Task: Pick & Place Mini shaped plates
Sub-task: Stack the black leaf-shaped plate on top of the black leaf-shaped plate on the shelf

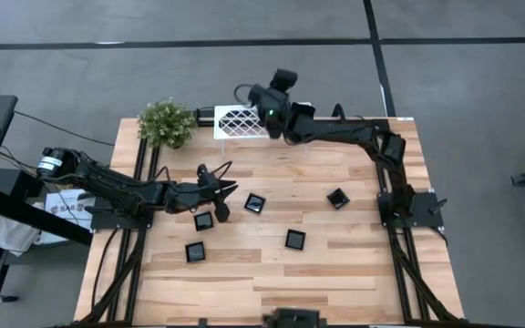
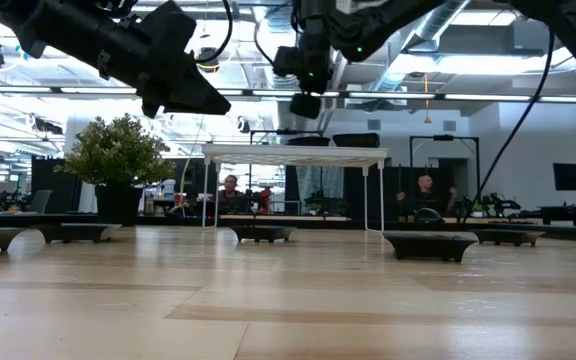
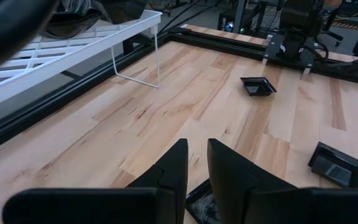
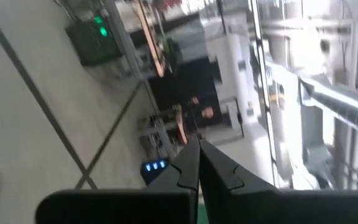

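- Counted five square black mini plates (image 1: 295, 240) lying flat on the wooden surface (image 1: 354, 273), all apart from one another, others on the white lattice rack (image 1: 241, 120).
- Saw left claw (image 3: 196, 149) hanging above the surface mid-left, just beside the nearest plate (image 1: 204, 220) and close to the middle plate (image 1: 255, 203).
- Found its fingers (image 3: 178, 163) only slightly apart, with a narrow gap and nothing gripped; spotted a glossy plate edge (image 3: 199, 204) on the surface below them.
- Placed the far plate (image 3: 258, 85) near the right arm's base, and the front-left plate (image 1: 196, 251) nearer the front edge.
- Found right claw (image 4: 198, 144) raised high by the rack at the back edge, pinched fully together, empty, and aimed out into the room.
- Noted a potted plant (image 1: 167, 123) at the back-left corner, beside the rack.
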### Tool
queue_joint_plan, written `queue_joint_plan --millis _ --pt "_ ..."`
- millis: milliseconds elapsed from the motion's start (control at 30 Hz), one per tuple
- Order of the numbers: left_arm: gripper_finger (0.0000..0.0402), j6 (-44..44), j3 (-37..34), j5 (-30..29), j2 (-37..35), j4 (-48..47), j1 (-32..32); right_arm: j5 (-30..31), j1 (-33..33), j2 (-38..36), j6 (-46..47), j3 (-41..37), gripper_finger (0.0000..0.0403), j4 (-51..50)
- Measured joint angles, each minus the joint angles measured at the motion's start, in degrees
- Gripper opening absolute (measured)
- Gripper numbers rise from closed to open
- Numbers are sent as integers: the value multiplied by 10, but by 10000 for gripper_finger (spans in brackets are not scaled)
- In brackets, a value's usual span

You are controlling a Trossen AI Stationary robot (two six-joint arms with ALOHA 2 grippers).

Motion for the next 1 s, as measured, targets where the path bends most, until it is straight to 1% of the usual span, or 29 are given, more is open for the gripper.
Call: queue_joint_plan --millis 67,233,333,467,567,633,700,800,867,1000 --pt "63 0 0 0 0 4 -4 0 -23 0 3 0 1 1" --pt "63 0 0 0 0 15 -10 4 -78 0 59 0 1 7" --pt "63 4 0 0 0 26 -9 13 -109 0 72 0 1 8" --pt "63 28 0 0 0 59 -2 13 -140 0 141 0 1 5" --pt "63 45 0 0 0 69 1 13 -151 0 175 0 1 3" --pt "63 58 0 0 0 70 2 19 -154 0 202 0 1 -21" --pt "63 62 0 0 0 71 3 19 -151 0 269 0 1 -70" --pt "63 62 0 0 0 71 3 -16 -147 0 358 0 1 -130" --pt "63 62 0 0 0 71 3 -30 -145 0 385 0 1 -146" --pt "63 62 0 0 0 70 3 -32 -147 0 404 0 1 -157"
